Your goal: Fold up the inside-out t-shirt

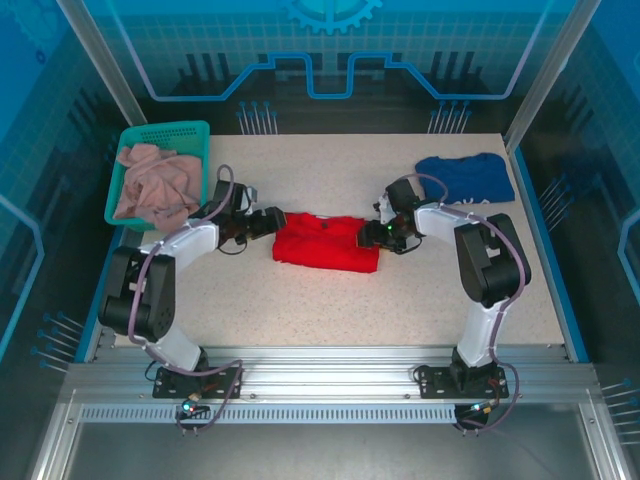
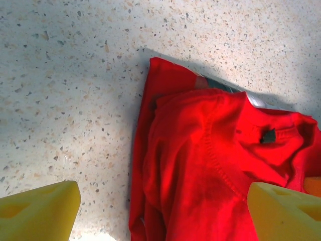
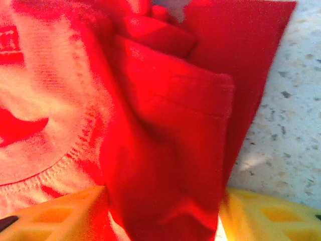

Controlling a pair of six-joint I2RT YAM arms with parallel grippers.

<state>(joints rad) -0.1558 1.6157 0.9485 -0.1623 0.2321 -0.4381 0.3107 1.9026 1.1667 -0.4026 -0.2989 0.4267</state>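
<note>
Between left gripper [image 1: 268,222] and right gripper [image 1: 372,236], inside-out t-shirt [image 1: 327,243] lies folded to a compact rectangle, likely near done. Left released, jaws wide; right straddles a fold, grip unclear.

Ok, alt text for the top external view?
A folded red t-shirt lies on the table, the left gripper at its left end, the right gripper at its right. A green basket holding a pinkish garment sits back left, a blue t-shirt back right.

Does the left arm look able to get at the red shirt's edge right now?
Probably yes: the left end effector is open right at the red t-shirt's edge, with nothing lying between them.
</note>
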